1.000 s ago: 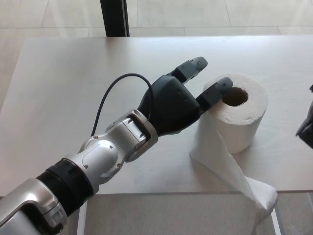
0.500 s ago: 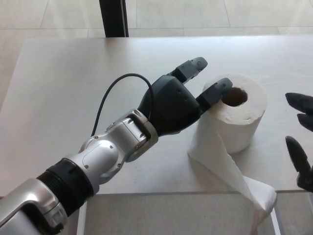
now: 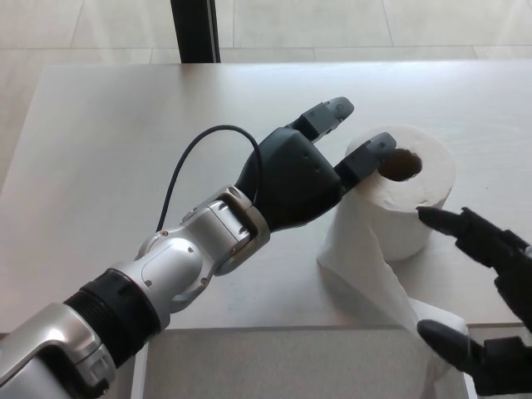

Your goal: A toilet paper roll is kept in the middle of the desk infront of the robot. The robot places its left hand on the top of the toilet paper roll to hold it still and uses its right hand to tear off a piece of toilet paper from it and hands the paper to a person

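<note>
A white toilet paper roll (image 3: 405,195) stands upright in the middle of the pale desk (image 3: 125,141). A loose strip of paper (image 3: 374,278) trails from it down over the desk's front edge. My left hand (image 3: 303,170) rests against the roll's top left rim, one fingertip (image 3: 372,151) touching the top beside the core hole, another finger (image 3: 328,112) spread away above the desk. My right hand (image 3: 482,295) is at the lower right, open, with its fingers apart on either side of the hanging strip's end and holding nothing.
A dark post (image 3: 195,31) stands beyond the desk's far edge, with pale floor around it. A black cable (image 3: 199,154) loops over my left wrist.
My right hand has come in from the right edge toward the roll and the hanging strip, fingers spread. The left hand and the roll have stayed still.
</note>
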Available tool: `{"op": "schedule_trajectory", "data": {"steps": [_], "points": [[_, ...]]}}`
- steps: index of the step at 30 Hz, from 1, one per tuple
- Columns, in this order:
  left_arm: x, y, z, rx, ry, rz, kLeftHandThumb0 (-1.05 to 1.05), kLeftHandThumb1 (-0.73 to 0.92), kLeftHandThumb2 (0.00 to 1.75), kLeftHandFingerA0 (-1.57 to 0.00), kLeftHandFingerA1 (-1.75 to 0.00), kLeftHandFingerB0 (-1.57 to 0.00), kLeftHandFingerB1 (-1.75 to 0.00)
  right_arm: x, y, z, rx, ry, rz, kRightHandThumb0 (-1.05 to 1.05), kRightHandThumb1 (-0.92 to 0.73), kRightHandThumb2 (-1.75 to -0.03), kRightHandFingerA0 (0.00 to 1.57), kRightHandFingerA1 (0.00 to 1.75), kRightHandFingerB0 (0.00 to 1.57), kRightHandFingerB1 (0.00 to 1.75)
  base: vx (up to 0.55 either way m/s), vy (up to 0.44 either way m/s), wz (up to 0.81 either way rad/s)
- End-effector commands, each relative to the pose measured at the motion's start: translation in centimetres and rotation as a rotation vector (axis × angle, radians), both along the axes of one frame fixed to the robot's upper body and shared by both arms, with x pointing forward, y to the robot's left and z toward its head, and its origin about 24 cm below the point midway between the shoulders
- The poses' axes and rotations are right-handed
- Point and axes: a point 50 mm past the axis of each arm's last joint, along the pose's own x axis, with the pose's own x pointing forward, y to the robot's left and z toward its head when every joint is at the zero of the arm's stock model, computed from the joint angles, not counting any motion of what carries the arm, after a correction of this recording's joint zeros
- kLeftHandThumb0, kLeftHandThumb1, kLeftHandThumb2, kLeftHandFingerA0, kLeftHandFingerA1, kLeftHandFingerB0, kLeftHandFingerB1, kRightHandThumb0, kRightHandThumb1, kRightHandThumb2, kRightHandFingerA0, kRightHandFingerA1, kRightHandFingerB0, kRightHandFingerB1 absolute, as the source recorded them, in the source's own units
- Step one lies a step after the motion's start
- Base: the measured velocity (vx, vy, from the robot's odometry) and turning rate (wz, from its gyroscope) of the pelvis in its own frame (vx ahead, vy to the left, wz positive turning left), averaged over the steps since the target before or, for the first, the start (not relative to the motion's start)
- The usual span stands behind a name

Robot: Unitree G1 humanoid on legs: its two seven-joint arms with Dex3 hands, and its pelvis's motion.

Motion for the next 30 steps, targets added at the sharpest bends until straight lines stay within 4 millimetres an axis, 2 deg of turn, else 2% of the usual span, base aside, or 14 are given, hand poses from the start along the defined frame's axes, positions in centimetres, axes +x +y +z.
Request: {"op": "schedule_trajectory", "data": {"steps": [1,7,8,9,11,15,22,23,24,26,27,28,29,30], "points": [[0.5,1.0,-0.4,0.077,-0.012,0.031,-0.45,0.56,0.66,0.0,-0.07,0.0,-0.19,-1.3,-0.1,-1.6,-0.225,0.161,-0.017,-0.83,-0.53,-0.94,0.0,0.4,0.08,0.39,0.0,0.0,0.0],[0.5,1.0,-0.7,0.075,-0.005,0.027,-0.53,0.5,0.79,0.0,-0.13,-0.03,-0.07,-0.5,-0.3,-2.9,-0.267,0.165,-0.111,-0.82,-0.54,-0.93,0.03,0.46,0.13,0.43,0.0,0.0,0.0],[0.5,0.9,-0.7,0.075,-0.004,0.028,-0.53,0.5,0.78,0.0,-0.11,-0.03,-0.07,-0.2,-0.5,-3.2,-0.285,0.153,-0.135,-0.81,-0.68,-0.61,0.03,0.52,0.19,0.31,0.0,0.0,0.0],[0.5,0.9,-0.7,0.073,-0.001,0.029,-0.52,0.5,0.79,0.0,-0.12,-0.03,-0.07,0.0,-0.6,-3.5,-0.314,0.143,-0.151,-0.87,-0.57,-0.93,0.04,0.5,0.13,0.44,0.0,0.0,0.0],[0.4,0.9,-0.7,0.07,0.002,0.026,-0.51,0.48,0.78,0.0,-0.14,-0.02,-0.08,0.2,-0.7,-3.8,-0.351,0.136,-0.166,-0.86,-0.57,-0.93,0.04,0.5,0.12,0.44,0.0,0.0,0.0],[0.5,0.9,-0.6,0.069,0.005,0.029,-0.46,0.57,0.64,0.0,-0.07,0.0,-0.22,1.0,-0.8,-4.3,-0.385,0.106,-0.226,-0.8,-0.55,-0.91,0.03,0.51,0.12,0.47,0.0,0.0,0.0],[0.5,0.9,-0.7,0.063,0.011,0.022,-0.46,0.59,0.64,0.0,-0.1,0.0,-0.23,1.9,-0.3,-4.7,-0.397,0.024,-0.289,-0.72,-0.54,-0.91,0.02,0.53,0.13,0.47,0.0,0.0,0.0],[0.5,1.0,-0.7,0.066,0.011,0.024,-0.47,0.6,0.65,0.0,-0.08,0.0,-0.23,2.0,-0.1,-4.7,-0.386,0.005,-0.301,-0.72,-0.53,-0.88,0.04,0.57,0.17,0.48,0.0,0.0,0.0],[0.5,1.0,-0.8,0.059,0.014,0.023,-0.51,0.49,0.81,0.0,-0.15,-0.03,-0.12,2.1,0.1,-4.7,-0.37,-0.015,-0.308,-0.66,-0.67,-0.6,0.07,0.6,0.27,0.38,0.0,0.0,0.0],[0.5,1.1,-0.8,0.058,0.016,0.024,-0.46,0.58,0.66,0.0,-0.09,0.0,-0.22,2.1,0.4,-4.8,-0.348,-0.052,-0.329,-0.64,-0.64,-0.59,0.18,0.66,0.36,0.39,0.0,0.0,0.0],[0.5,1.1,-0.7,0.058,0.013,0.024,-0.53,0.49,0.79,0.0,-0.12,-0.03,-0.1,2.0,0.5,-4.8,-0.322,-0.087,-0.344,-0.61,-0.62,-0.59,0.23,0.66,0.4,0.4,0.0,0.0,0.0],[0.5,1.1,-0.7,0.057,0.014,0.023,-0.47,0.58,0.64,0.0,-0.12,0.0,-0.23,1.9,0.7,-4.8,-0.302,-0.12,-0.353,-0.63,-0.49,-0.85,0.27,0.66,0.36,0.52,0.0,0.0,0.0],[0.4,1.1,-0.7,0.06,0.015,0.025,-0.54,0.51,0.8,0.0,-0.1,-0.04,-0.08,1.8,0.8,-4.8,-0.286,-0.146,-0.36,-0.58,-0.61,-0.59,0.29,0.71,0.45,0.44,0.0,0.0,0.0],[0.4,1.1,-0.7,0.067,0.013,0.028,-0.55,0.52,0.79,0.0,-0.09,-0.04,-0.07,1.7,1.0,-4.8,-0.258,-0.18,-0.368,-0.57,-0.63,-0.59,0.29,0.75,0.45,0.47,0.0,0.0,0.0]]}}
